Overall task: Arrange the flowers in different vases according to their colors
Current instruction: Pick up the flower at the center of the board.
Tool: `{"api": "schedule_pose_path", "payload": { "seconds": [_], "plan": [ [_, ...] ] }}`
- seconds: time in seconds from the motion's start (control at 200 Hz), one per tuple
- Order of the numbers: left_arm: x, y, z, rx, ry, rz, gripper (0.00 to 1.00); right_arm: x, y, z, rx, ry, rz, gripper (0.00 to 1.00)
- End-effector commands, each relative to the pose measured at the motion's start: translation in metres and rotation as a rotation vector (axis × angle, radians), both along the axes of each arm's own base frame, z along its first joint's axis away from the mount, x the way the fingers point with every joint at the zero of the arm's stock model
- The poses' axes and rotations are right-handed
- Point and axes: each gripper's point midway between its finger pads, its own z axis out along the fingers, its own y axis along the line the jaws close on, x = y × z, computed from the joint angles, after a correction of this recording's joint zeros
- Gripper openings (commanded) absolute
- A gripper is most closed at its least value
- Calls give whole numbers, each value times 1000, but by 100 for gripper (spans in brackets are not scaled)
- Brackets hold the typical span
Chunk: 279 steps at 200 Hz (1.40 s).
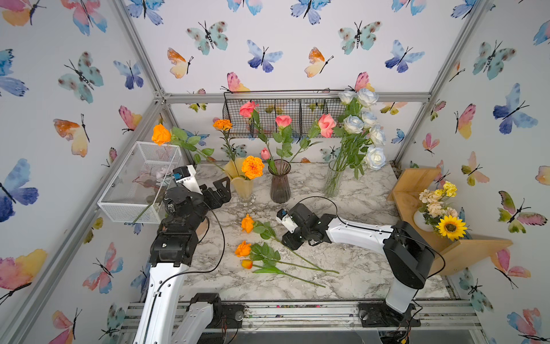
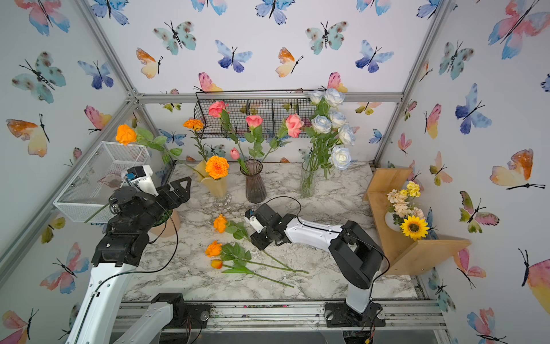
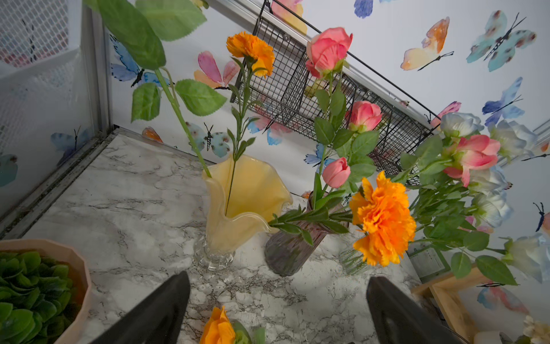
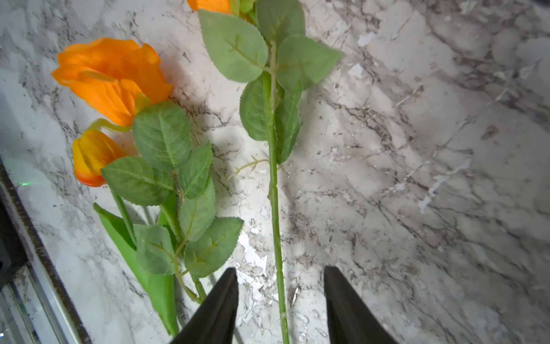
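Right pincer (image 4: 279, 269) astride green stem (image 4: 273, 190), orange rose (image 1: 247, 223)

left end effector (image 3: 278, 277) spread wide | right end effector (image 4: 279, 269) low, fingers apart

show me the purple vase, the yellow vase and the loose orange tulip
purple vase (image 1: 280, 187): in a top view, ribbed body
yellow vase (image 1: 242, 187): in a top view, front wall
orange tulip (image 4: 90, 156): right wrist view, bloom
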Motion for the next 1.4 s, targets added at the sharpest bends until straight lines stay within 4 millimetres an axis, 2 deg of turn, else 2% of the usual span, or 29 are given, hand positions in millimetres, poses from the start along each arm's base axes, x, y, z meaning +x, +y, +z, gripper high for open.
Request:
{"api": "schedule_pose_path", "payload": {
  "seconds": [0.0, 0.26, 0.556, 0.861, 1.006, 1.126, 1.191, 1.276, 1.391],
  "plan": [
    [-16, -12, -14, -5, 38, -65, 99, 1, 6, 2, 25, 26, 0, 52],
    [-31, -24, -39, -37, 75, -107, 99, 1, 3, -17, -16, 41, -8, 53],
    [-49, -29, -84, -84, 140, -120, 99, 5, -4, -32, -78, 14, -16, 55],
    [-49, -29, -116, -64, 205, -114, 99, 3, -6, -47, -139, -7, -14, 52],
    [-48, -30, -128, -64, 234, -115, 99, 5, -7, -52, -149, -16, -20, 44],
    [-47, -30, -134, -67, 247, -113, 99, 6, -5, -53, -153, -18, -9, 24],
    [-47, -32, -136, -74, 250, -119, 99, 7, -3, -52, -155, -24, 1, 17],
    [-47, -35, -141, -81, 258, -131, 99, 13, -1, -45, -157, -61, 14, 14],
    [-46, -43, -145, -91, 262, -157, 99, 26, 3, -29, -165, -144, 47, 4]
  ]
}}
